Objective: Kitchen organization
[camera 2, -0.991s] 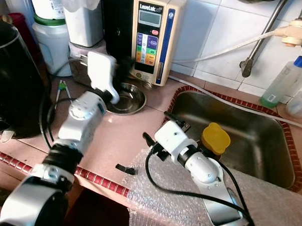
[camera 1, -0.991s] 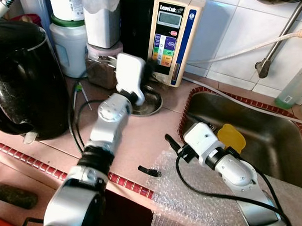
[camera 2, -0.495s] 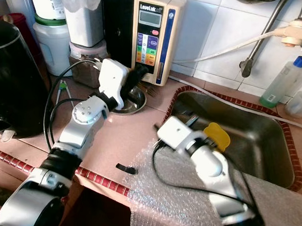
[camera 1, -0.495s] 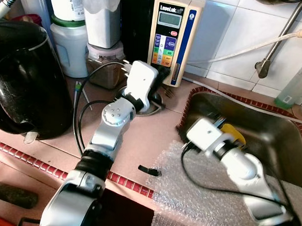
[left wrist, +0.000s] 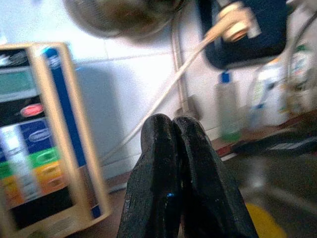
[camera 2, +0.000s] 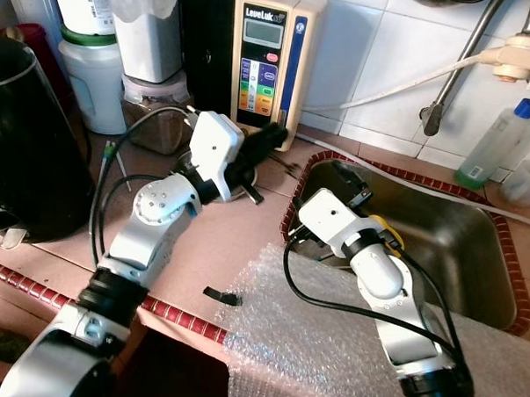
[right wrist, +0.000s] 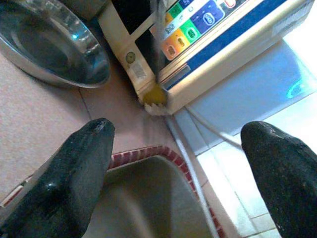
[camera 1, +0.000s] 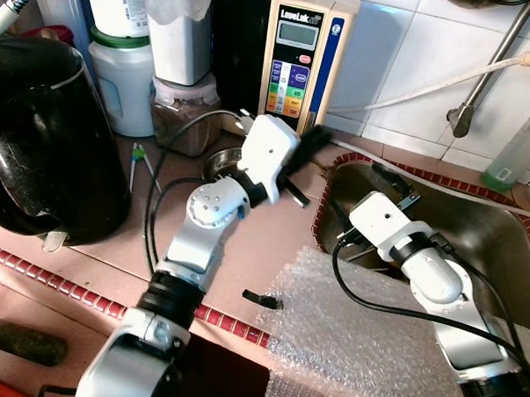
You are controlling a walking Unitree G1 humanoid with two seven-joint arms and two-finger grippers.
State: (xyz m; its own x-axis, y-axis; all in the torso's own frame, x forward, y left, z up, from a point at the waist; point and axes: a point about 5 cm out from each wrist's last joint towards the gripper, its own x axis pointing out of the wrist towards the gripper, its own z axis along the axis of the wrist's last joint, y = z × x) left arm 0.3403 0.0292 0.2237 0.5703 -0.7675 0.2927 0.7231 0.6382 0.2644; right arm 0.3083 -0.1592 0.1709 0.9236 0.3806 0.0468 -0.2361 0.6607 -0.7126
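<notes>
Kitchen counter, entry at this moment.

Left gripper (camera 1: 313, 137): fingers pressed together, nothing visibly between them in the wrist view; held high over the counter beside the sink (camera 1: 483, 230) rim, pointing toward the basin. A fork (camera 1: 293, 165) lay under/behind the fingertips; contact w/ gripper could not be told.

Right gripper (camera 1: 390, 185): fingers spread wide apart, empty, out over the sink's near-left corner, aimed back toward the wall.

Steel dish (right wrist: 52, 52): shallow, round, apparently empty; on the counter ahead of the right gripper and off to its left-finger side, close behind the left wrist. Left arm judged nearer to it.

Yellow item (camera 2: 383, 226): in the basin, mostly hidden behind the right forearm, i.e. below/behind the right fingers, not in front. Right arm nearer; judged it would need to pull back or tip down to reach. Kind of item unclear.

Water unit (camera 1: 299, 68): upright at the wall, directly ahead of the right gripper, just beyond the dish.

Containers farther beyond the left arm: jar w/ brown contents (camera 1: 181, 116); white tub, green lid (camera 1: 120, 82); black kettle (camera 1: 47, 145), contents unseen.

Bubble wrap (camera 1: 347, 343): lay on the near counter edge, under the right forearm.
</notes>
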